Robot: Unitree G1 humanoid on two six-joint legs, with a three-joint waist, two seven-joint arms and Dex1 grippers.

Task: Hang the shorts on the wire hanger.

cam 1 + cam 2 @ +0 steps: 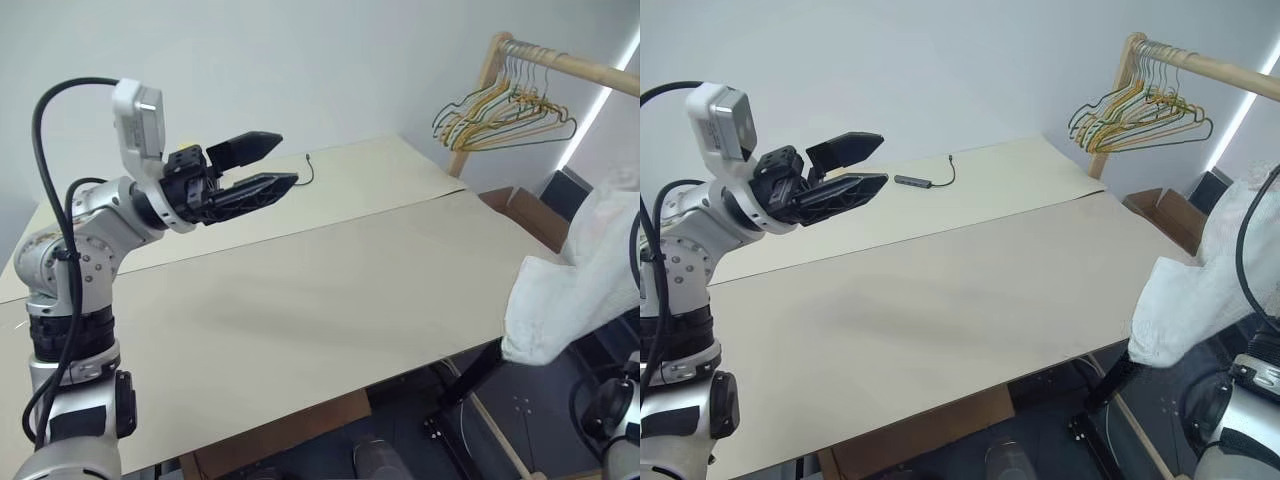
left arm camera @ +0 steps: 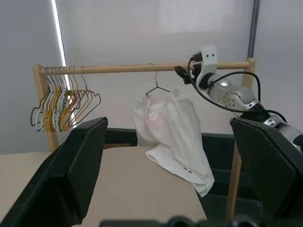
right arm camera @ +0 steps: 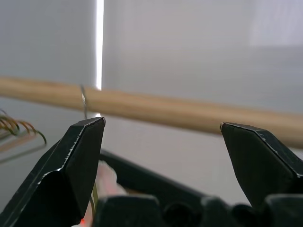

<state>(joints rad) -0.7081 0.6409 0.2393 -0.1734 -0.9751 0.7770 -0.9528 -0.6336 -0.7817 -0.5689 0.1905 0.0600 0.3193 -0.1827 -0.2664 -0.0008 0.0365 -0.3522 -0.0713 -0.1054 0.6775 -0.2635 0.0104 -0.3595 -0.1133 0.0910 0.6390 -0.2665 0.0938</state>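
The left claw point(image 1: 262, 166) is raised above the far left part of the pale worktop point(image 1: 330, 290), its two black fingers point(image 1: 245, 148) spread apart with nothing between them, pointing across toward the wooden rail point(image 2: 142, 68). Straight ahead of this claw in its wrist view, well apart from it, the wire hanger point(image 2: 155, 87) sits hooked over the rail, and the shorts point(image 2: 173, 130) are draped over it, the white cloth falling in a crumpled fold past the worktop's edge, with a faint pink patch near the top and tiny dark marks along the lower hem. A bunch of yellow, green and tan hangers point(image 2: 64, 101) hangs at the other end of the rail, off to one side of the left claw's line.

The right claw point(image 3: 161, 130) is up beside the rail with its fingers wide apart and empty; the rail runs across just beyond its fingertips, and the thin wire hook of the hanger crosses the rail close by one finger. In the head views the shorts hang at the worktop's right edge, far from the left claw

A small dark adapter with a cable point(image 1: 925, 180) lies on the worktop beyond the left claw
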